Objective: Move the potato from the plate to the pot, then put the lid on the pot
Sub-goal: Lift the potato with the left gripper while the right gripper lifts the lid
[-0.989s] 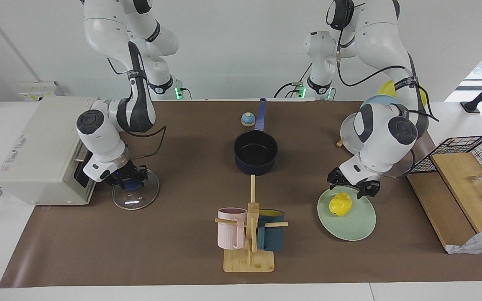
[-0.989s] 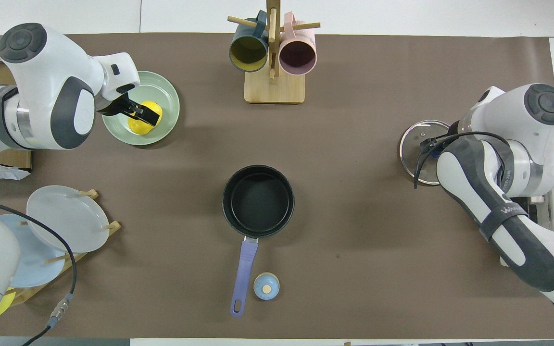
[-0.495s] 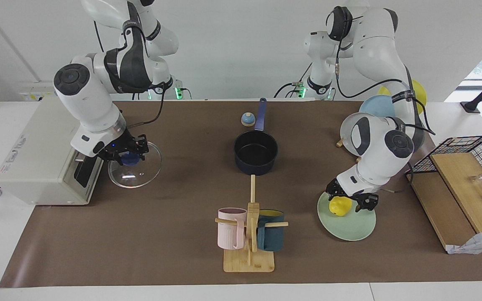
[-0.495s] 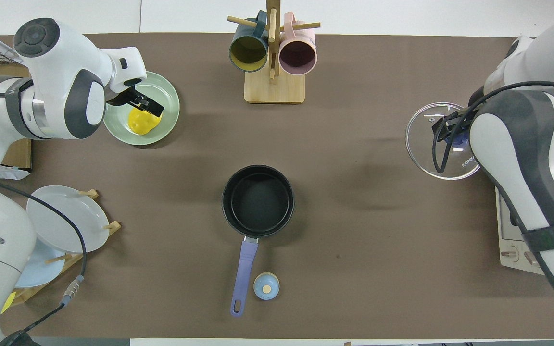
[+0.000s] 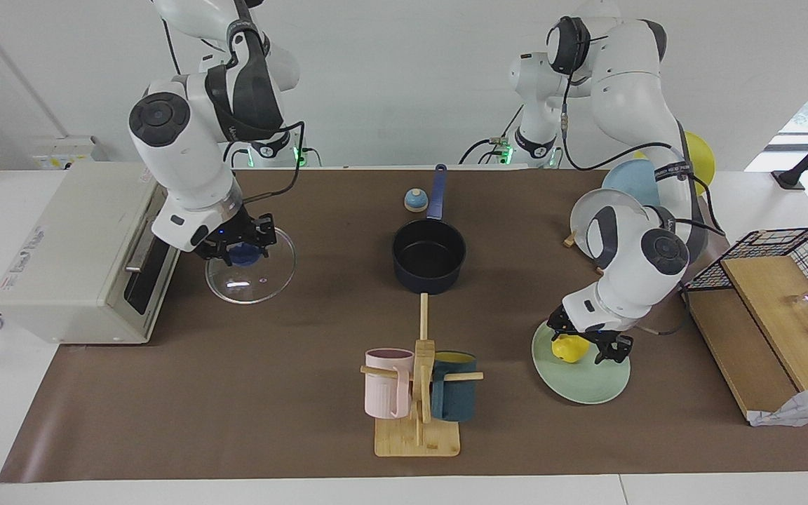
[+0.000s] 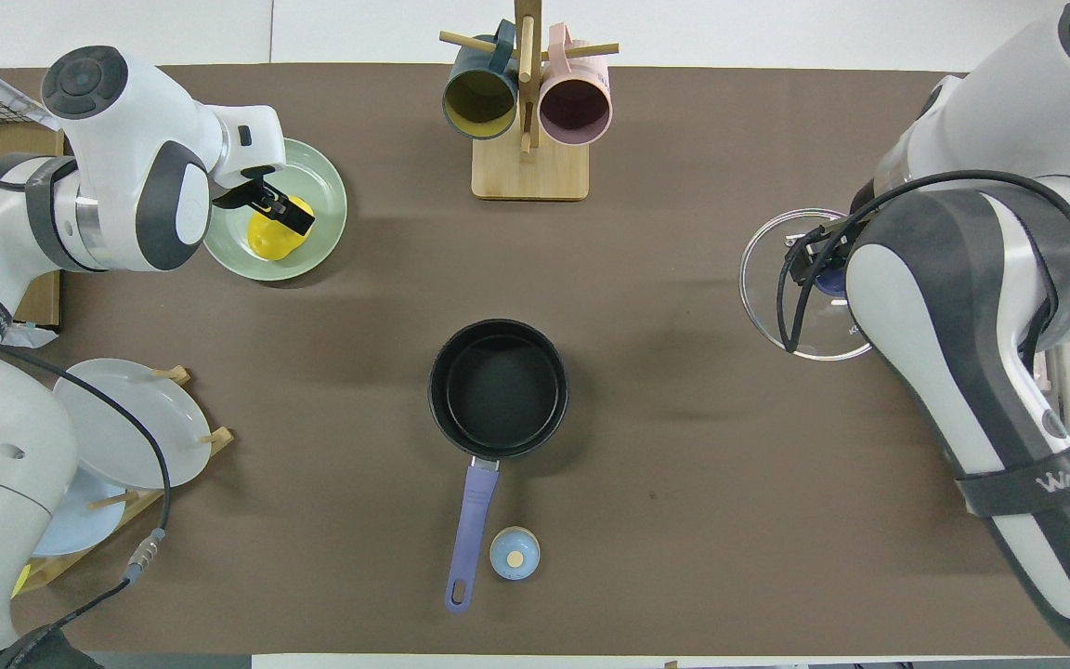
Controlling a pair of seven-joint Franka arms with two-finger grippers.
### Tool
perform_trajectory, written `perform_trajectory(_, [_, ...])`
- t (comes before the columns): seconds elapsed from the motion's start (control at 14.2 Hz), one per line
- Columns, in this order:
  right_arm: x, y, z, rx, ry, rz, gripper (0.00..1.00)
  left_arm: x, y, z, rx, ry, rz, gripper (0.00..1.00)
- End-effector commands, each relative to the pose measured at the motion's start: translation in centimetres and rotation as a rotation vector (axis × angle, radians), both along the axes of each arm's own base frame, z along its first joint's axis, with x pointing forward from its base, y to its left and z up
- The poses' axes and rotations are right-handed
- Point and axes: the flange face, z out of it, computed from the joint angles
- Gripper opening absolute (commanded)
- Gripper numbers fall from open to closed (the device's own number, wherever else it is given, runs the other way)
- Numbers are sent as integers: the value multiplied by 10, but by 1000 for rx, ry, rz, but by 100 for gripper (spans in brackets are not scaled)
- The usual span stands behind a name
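The yellow potato (image 5: 567, 348) (image 6: 267, 234) lies on the mint-green plate (image 5: 586, 379) (image 6: 323, 186) toward the left arm's end of the table. My left gripper (image 5: 586, 339) (image 6: 267, 212) is down over the plate, open, with its fingers on either side of the potato. The navy pot (image 5: 428, 259) (image 6: 498, 388) stands mid-table with nothing in it, its blue handle pointing at the robots. My right gripper (image 5: 239, 250) (image 6: 823, 274) is shut on the blue knob of the glass lid (image 5: 253, 277) (image 6: 795, 325) and holds it above the mat beside the toaster oven.
A toaster oven (image 5: 74, 245) stands at the right arm's end. A mug rack (image 5: 418, 393) stands farther from the robots than the pot. A small bell (image 5: 414, 201) sits beside the pot's handle. A plate rack (image 5: 628, 196), a wire basket (image 5: 790, 245) and wooden boards fill the left arm's end.
The right gripper has lifted the lid off the mat and carried it toward the pot. The left gripper has come down from above the plate to straddle the potato.
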Motion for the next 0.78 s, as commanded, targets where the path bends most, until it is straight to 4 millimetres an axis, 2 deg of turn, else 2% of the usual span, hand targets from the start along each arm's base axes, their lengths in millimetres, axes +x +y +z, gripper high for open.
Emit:
perform_trajectory(0.0, [-3, 0, 10, 15, -17, -14, 0, -4, 5, -10, 15, -1, -18, 100])
perform_trajectory(0.07, [-3, -1, 10, 15, -19, -16, 0, -4, 5, -8, 12, -4, -16, 84])
perform_trajectory(0.14, [-3, -1, 10, 15, -19, -14, 0, -5, 6, -7, 13, -2, -17, 47])
perform_trajectory(0.21, [-3, -2, 10, 15, -17, -16, 0, -6, 7, -8, 15, 5, -16, 19])
perform_trajectory(0.28, [-3, -3, 10, 15, -17, -17, 0, -6, 7, -8, 14, 7, -15, 2])
perform_trajectory(0.49, [-2, -4, 10, 15, -19, -19, 0, -5, 9, -4, 5, 19, 1, 0])
perform_trajectory(0.71, [-3, -4, 9, 15, -16, -19, 0, 0, 9, 26, -50, 61, 43, 0])
